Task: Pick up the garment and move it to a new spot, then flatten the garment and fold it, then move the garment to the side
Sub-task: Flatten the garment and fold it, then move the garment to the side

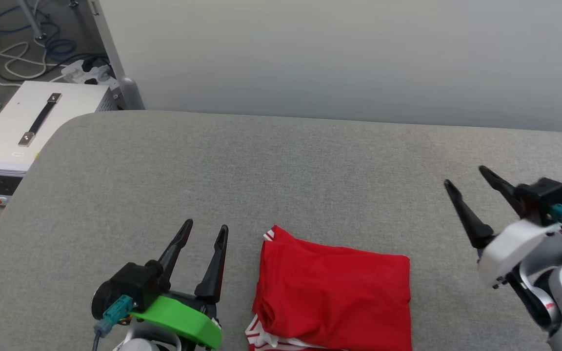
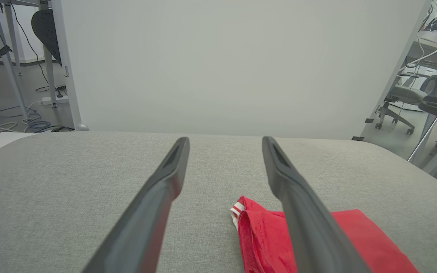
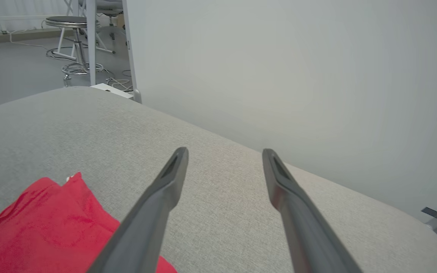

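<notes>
Splayed wide and empty: left gripper (image 1: 207, 225) and right gripper (image 1: 465, 175).
Left one at lower left of the head view, just beside the garment (image 1: 334, 287); right one at mid right, apart from it. Folded red, flat on the grey table (image 1: 261, 161) at bottom centre, striped trim at the left corners. Beyond, upper left, a white box (image 1: 17, 131).

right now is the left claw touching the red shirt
Apart. The head view shows a strip of bare grey surface between the open left claw and the garment.
</notes>
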### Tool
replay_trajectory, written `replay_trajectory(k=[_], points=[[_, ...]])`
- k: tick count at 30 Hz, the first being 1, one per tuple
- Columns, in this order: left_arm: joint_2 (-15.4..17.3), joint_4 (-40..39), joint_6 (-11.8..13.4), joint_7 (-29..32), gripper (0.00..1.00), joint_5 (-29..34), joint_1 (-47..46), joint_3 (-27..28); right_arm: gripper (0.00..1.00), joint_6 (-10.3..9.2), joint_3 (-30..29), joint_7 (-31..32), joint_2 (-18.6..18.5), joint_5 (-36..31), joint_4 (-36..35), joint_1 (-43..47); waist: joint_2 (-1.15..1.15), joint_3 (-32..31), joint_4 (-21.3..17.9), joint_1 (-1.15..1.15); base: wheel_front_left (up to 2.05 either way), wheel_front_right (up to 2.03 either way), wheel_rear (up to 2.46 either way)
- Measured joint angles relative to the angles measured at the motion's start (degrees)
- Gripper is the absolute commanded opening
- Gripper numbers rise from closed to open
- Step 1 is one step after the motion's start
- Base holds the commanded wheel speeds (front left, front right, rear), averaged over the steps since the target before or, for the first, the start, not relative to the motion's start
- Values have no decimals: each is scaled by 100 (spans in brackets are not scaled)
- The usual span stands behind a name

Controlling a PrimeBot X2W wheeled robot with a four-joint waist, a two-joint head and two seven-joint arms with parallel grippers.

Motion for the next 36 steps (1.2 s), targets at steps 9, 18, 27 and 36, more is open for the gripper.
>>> replay_trajectory(k=[9,18,27,36], points=[[-73,13,0,0,100,-9,24,-54,100,0,-1463,-506,659,-556,-724,1612,0,20,-110,0,0,0,0],[-123,92,0,0,100,-59,141,-164,100,0,-1881,-956,1459,-642,-896,2197,0,33,-103,0,0,0,0],[-181,-57,0,0,100,-58,142,-42,100,0,-1954,-1010,1652,-704,-890,2205,0,112,-45,0,0,0,0],[-174,-34,0,0,100,-56,140,-76,100,0,-1912,-324,1564,-660,-939,2184,0,166,-2,0,0,0,0]])
